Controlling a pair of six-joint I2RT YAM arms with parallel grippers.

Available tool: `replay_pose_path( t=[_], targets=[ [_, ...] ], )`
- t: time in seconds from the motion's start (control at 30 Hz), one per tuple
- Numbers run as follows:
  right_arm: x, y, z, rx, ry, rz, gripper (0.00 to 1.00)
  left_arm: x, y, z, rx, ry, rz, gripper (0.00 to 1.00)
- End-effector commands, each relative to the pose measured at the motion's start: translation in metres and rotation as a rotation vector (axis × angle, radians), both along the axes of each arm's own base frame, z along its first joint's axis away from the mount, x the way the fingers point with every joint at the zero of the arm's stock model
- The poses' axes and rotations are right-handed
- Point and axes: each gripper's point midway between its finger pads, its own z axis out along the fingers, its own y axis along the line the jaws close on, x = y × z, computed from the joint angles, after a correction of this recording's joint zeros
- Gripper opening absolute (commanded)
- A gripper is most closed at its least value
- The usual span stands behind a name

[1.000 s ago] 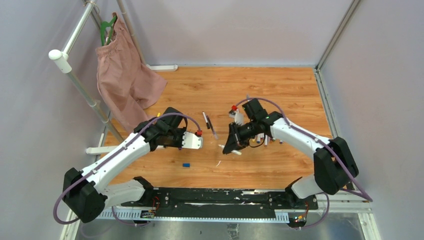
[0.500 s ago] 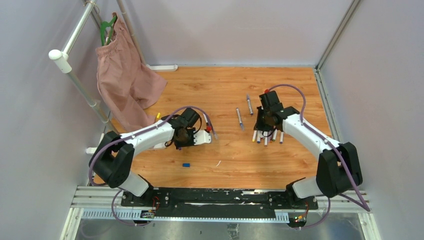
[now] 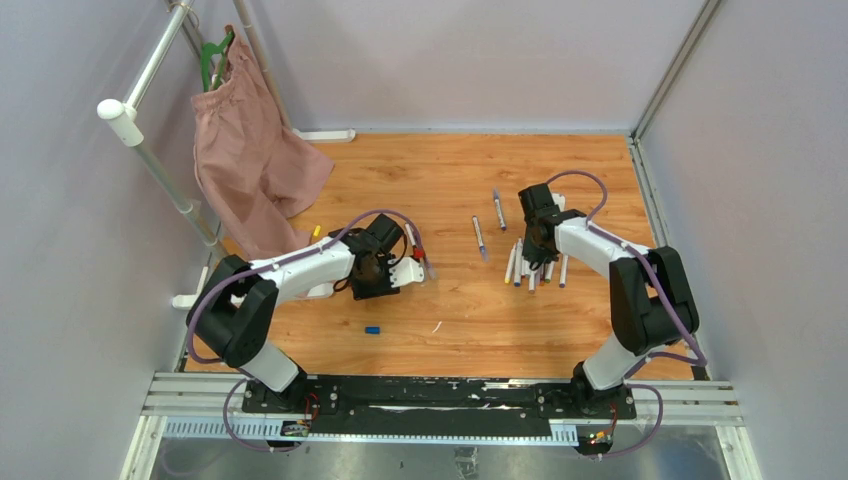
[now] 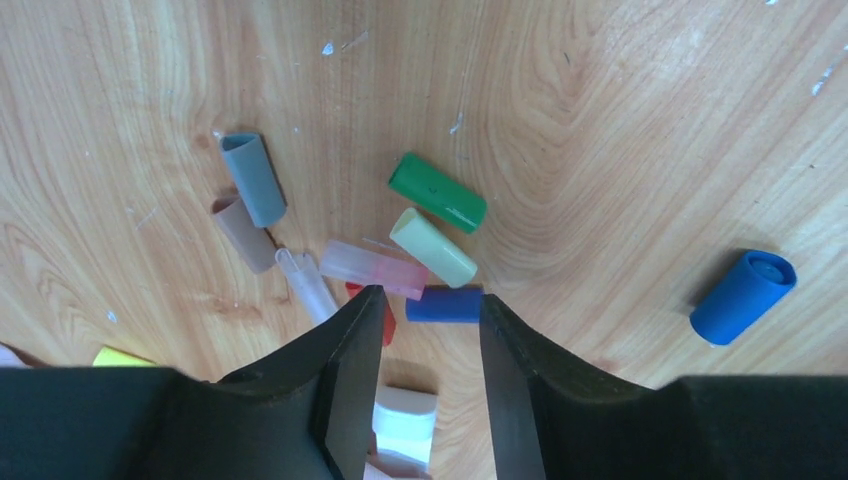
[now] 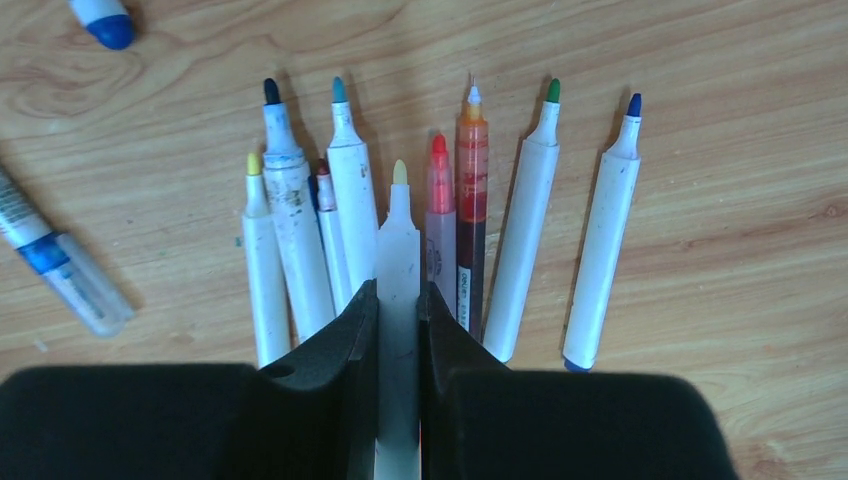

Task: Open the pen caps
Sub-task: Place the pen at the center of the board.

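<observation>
Several loose pen caps lie in a heap under my left gripper (image 4: 431, 298): a green cap (image 4: 437, 192), a pale green one (image 4: 433, 247), a pink one (image 4: 372, 269), a small blue one (image 4: 444, 304) and a grey one (image 4: 253, 179). Its jaws stand open over a white cap (image 4: 405, 424) lying between them on the wood. A bigger blue cap (image 4: 742, 296) lies apart to the right. My right gripper (image 5: 399, 295) is shut on a white pen barrel (image 5: 399, 240) with a pale yellow tip, held over a row of uncapped pens (image 5: 530, 220).
Two capped pens (image 3: 479, 237) (image 3: 498, 209) lie mid-table between the arms. A lone blue cap (image 3: 372, 329) lies nearer the front edge. A pink garment (image 3: 250, 160) hangs on a metal rack (image 3: 150, 160) at the back left. Walls close in the table.
My left gripper moved down to the heap of caps and its jaws opened. The right arm carried the white pen from mid-table to the row of pens on the right.
</observation>
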Motion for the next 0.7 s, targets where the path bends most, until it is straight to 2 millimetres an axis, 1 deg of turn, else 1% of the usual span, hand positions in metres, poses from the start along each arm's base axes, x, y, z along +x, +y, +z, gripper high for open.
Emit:
replay_pose_path(
  t=[0.0, 0.03, 0.07, 0.1, 0.2, 0.23, 0.3, 0.33, 0.4, 0.43, 0.5, 0.57, 0.67],
  targets=[
    [0.011, -0.015, -0.001, -0.065, -0.008, -0.026, 0.02, 0.001, -0.012, 0.029, -0.071, -0.018, 0.022, 0.47],
    [0.012, -0.015, -0.002, -0.069, -0.004, -0.025, 0.03, 0.001, -0.013, 0.037, -0.085, -0.024, 0.025, 0.48],
    [0.011, -0.016, -0.004, -0.074, 0.0, -0.024, 0.06, 0.001, -0.014, 0.044, -0.097, -0.029, 0.028, 0.58],
    [0.011, -0.017, -0.005, -0.077, 0.004, -0.024, 0.09, 0.001, -0.016, 0.052, -0.109, -0.034, 0.033, 0.61],
    [0.008, -0.018, -0.007, -0.079, 0.015, -0.025, 0.18, 0.004, -0.016, 0.078, -0.137, -0.069, 0.075, 0.65],
    [0.007, -0.017, -0.008, -0.077, 0.018, -0.022, 0.21, 0.003, -0.015, 0.086, -0.143, -0.074, 0.088, 0.73],
    [0.005, -0.017, -0.008, -0.076, 0.026, -0.019, 0.27, 0.003, -0.015, 0.102, -0.162, -0.097, 0.105, 0.76],
    [0.004, -0.017, -0.007, -0.076, 0.03, -0.018, 0.29, 0.003, -0.015, 0.11, -0.171, -0.108, 0.11, 0.79],
    [0.002, -0.017, -0.005, -0.073, 0.031, -0.017, 0.31, 0.002, -0.015, 0.124, -0.197, -0.131, 0.118, 0.9],
    [0.001, -0.017, -0.003, -0.068, 0.028, -0.015, 0.32, 0.002, -0.015, 0.13, -0.208, -0.142, 0.12, 0.92],
    [-0.001, -0.015, 0.002, -0.054, 0.018, -0.014, 0.32, 0.001, -0.014, 0.142, -0.231, -0.168, 0.122, 0.95],
    [-0.001, -0.014, 0.007, -0.041, 0.008, -0.013, 0.32, 0.001, -0.013, 0.149, -0.242, -0.182, 0.128, 0.97],
    [-0.004, -0.012, 0.014, -0.022, -0.005, -0.014, 0.26, 0.0, -0.013, 0.156, -0.256, -0.189, 0.145, 0.97]
  ],
)
